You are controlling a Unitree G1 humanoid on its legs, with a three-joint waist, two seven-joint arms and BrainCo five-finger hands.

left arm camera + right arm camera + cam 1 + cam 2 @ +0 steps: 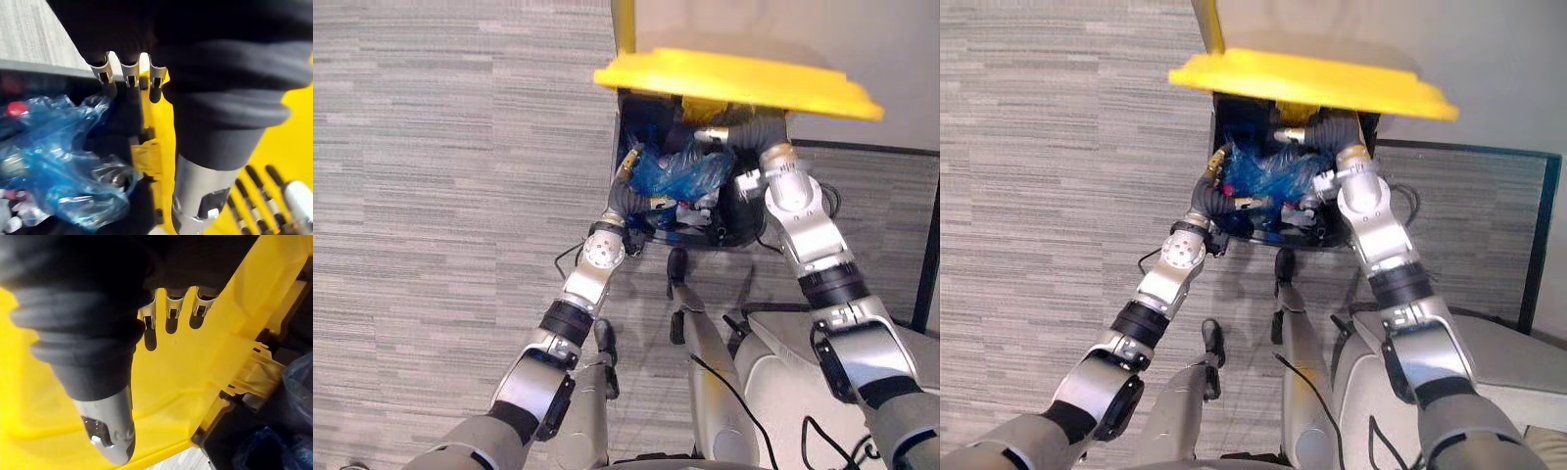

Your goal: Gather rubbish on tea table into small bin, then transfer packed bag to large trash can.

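Last step: the blue packed bag (680, 171) already lies inside the large trash can (741, 217). The right hand (168, 303) holds its fingers straight against the raised yellow lid (734, 83). The left hand (129, 73) is beside the bag, fingers seemingly relaxed and empty. Next: withdraw both hands and lower the lid.

I read this as an office: grey striped carpet (431, 196) lies left of the yellow-lidded trash can (734, 80), with a plain pale wall (803, 29) behind it.
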